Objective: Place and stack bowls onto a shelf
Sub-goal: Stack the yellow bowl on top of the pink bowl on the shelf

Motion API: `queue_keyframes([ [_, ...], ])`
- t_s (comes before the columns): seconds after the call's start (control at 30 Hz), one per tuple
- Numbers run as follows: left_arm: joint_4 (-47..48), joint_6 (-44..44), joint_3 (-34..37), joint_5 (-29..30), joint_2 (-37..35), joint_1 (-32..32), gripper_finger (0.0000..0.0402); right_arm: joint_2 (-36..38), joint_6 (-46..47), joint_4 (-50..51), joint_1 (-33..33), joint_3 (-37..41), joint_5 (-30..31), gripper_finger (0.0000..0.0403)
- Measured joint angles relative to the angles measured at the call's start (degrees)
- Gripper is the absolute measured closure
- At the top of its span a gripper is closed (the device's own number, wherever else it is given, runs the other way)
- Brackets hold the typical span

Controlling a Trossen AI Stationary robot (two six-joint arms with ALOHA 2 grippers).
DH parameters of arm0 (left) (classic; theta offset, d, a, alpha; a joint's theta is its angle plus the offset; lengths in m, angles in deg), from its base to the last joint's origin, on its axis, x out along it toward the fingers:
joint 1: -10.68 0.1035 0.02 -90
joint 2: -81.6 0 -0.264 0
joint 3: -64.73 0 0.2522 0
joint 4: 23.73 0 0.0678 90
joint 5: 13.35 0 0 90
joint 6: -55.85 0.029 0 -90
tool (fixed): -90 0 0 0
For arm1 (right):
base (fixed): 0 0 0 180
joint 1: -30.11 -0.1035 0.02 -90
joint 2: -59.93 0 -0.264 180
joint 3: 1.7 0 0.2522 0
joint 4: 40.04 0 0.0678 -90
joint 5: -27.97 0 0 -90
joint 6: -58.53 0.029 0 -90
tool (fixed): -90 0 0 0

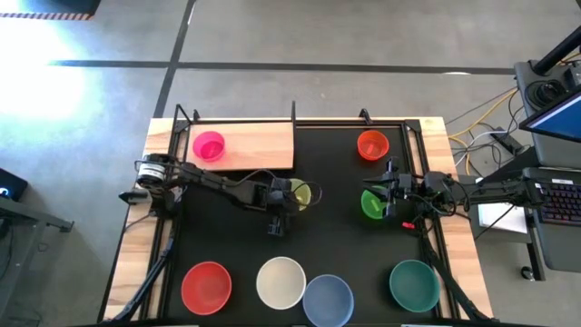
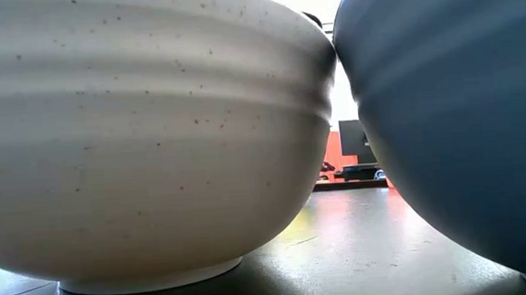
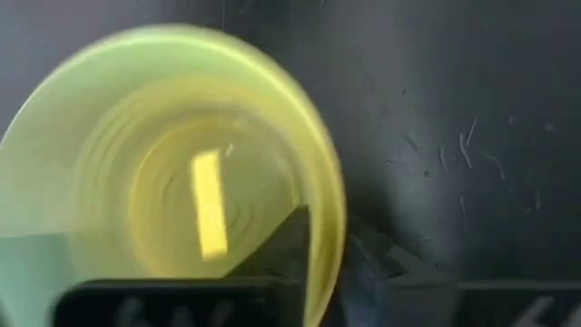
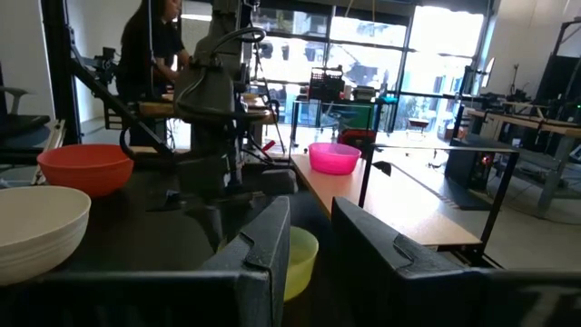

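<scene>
no readable text, label, brand or number shows in any view.

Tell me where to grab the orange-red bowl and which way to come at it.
Pinch the rim of the orange-red bowl, one finger inside and one outside, coming straight down from above. It sits upright and open with mat clear around it. The right gripper, by the green bowl, is probably nearer.

A person stands behind the table — laptop alongside.
</scene>
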Motion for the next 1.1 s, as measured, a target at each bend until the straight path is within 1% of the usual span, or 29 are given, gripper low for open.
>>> queue_keyframes([
  [0.03,0.05,-0.05,0.00,0.00,0.00,0.00,0.0394,0.00,0.00,0.00,0.02,0.00,0.00,0.0328],
  [0.27,2.25,-1.73,0.00,1.03,-1.62,0.00,0.0399,-0.02,0.02,0.00,0.00,0.00,-0.02,0.0328],
  [0.37,5.29,-3.89,0.00,3.44,-3.70,0.00,0.0400,-0.01,0.02,0.00,0.01,0.00,0.00,0.0328],
  [0.57,13.54,-5.11,0.00,7.13,-10.23,-0.01,0.0401,0.00,0.02,0.00,0.00,0.00,0.00,0.0328],
  [0.73,22.54,-9.73,0.00,8.75,-17.44,-0.28,0.0401,-0.01,0.02,0.00,0.01,0.00,0.00,0.0328],
  [0.8,26.79,-12.99,0.00,12.02,-20.20,-0.33,0.0401,-0.02,0.02,0.00,0.02,0.00,0.00,0.0328],
  [1.03,39.39,-28.93,0.00,27.83,-28.47,-0.15,0.0401,-0.01,0.02,0.00,0.01,0.00,0.00,0.0328],
  [1.1,43.47,-34.38,0.00,30.55,-29.97,0.26,0.0401,0.00,0.00,0.00,0.01,0.00,0.00,0.0328],
])
